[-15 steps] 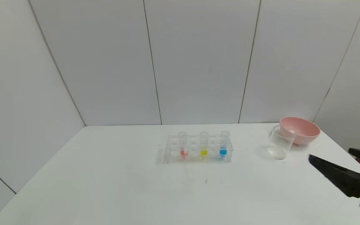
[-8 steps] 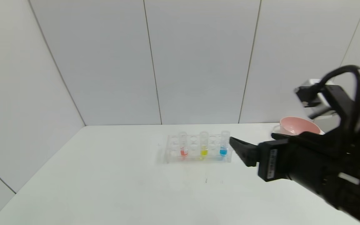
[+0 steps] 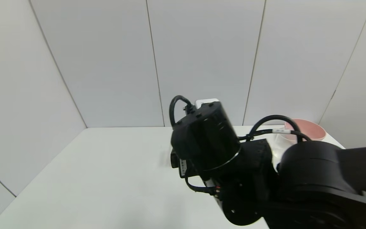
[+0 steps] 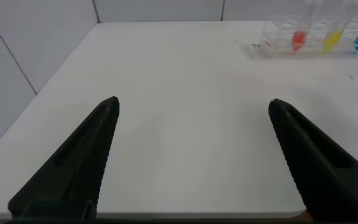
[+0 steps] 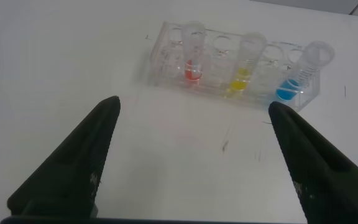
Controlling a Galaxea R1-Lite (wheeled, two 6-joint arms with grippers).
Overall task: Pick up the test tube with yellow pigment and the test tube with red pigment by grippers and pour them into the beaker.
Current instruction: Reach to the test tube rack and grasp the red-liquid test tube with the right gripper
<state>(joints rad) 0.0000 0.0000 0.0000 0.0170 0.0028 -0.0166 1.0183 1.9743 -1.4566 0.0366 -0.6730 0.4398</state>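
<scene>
A clear rack (image 5: 164, 59) holds three upright tubes: the test tube with red pigment (image 5: 192, 55), the test tube with yellow pigment (image 5: 244, 67) and a blue one (image 5: 302, 76). My right gripper (image 5: 194, 102) is open and empty, above the table just in front of the rack. In the head view my right arm (image 3: 208, 140) hides the rack and the tubes. The beaker (image 3: 279, 143) shows only as a sliver behind the arm's cables. My left gripper (image 4: 194, 101) is open and empty, high above the table's front left, far from the red tube (image 4: 298, 38) and the yellow tube (image 4: 332, 38).
A pink bowl (image 3: 310, 131) stands at the back right, just behind the beaker. White wall panels close off the back and sides. The white table (image 3: 106, 178) stretches bare to the left of the rack.
My right arm has swung in from the table's right edge to the middle, in front of the rack, and now hides the rack and most of the beaker in the head view.
</scene>
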